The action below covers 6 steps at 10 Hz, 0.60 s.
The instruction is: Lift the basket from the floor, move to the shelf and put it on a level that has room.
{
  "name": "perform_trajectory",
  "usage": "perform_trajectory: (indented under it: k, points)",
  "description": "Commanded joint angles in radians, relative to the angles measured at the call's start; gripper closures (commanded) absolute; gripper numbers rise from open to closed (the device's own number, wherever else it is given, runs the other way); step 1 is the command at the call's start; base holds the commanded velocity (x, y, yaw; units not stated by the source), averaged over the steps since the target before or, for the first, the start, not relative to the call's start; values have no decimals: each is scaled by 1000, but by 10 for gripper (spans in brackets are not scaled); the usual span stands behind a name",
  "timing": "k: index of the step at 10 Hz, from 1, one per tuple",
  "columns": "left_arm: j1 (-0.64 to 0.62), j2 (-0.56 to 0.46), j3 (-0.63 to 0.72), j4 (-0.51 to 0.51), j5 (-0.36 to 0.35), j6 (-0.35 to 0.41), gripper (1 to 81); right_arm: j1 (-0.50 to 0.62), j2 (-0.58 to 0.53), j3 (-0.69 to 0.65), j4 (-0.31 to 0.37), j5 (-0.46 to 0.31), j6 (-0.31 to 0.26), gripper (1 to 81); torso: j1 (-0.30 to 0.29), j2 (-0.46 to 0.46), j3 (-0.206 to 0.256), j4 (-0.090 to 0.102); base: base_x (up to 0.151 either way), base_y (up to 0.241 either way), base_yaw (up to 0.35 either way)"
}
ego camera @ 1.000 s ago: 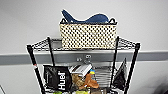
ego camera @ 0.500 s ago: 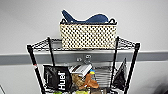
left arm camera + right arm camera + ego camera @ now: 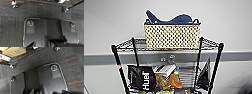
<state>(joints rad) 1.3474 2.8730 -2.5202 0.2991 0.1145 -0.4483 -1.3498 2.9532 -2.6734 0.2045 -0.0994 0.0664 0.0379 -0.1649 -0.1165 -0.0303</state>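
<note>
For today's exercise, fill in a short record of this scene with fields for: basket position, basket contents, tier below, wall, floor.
basket position: the basket stands upright on the top level of the shelf, not held by anything
basket contents: a dark blue item sticks up above the rim; what it is cannot be told
tier below: a black Huel bag, other packets and a dark pouch
wall: pale, with a grey band behind the shelf
floor: dark grey carpet with thin red lines
</note>
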Motion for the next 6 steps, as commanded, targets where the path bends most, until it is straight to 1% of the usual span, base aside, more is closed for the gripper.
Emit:
perform_trajectory:
  k: [1,2,3,5,6]
  points:
    - [-43,22,-22,9,31,7,10,24,43,-40,-28,12,-5,10,0,0,0,0,0,0,0]
    - [-34,40,-35,9,27,7,10,4,54,-45,-27,39,-5,10,0,0,0,0,0,0,0]
    - [-21,57,-54,14,-7,7,10,-13,63,-43,-28,59,-5,10,0,0,0,0,0,0,0]
    - [-1,88,-95,21,-19,7,10,-41,79,-45,-33,79,-7,10,-1,-1,1,0,0,0,0]
    - [8,103,-115,23,-36,7,10,-52,89,-45,-69,104,-5,10,-1,-1,1,0,0,0,0]
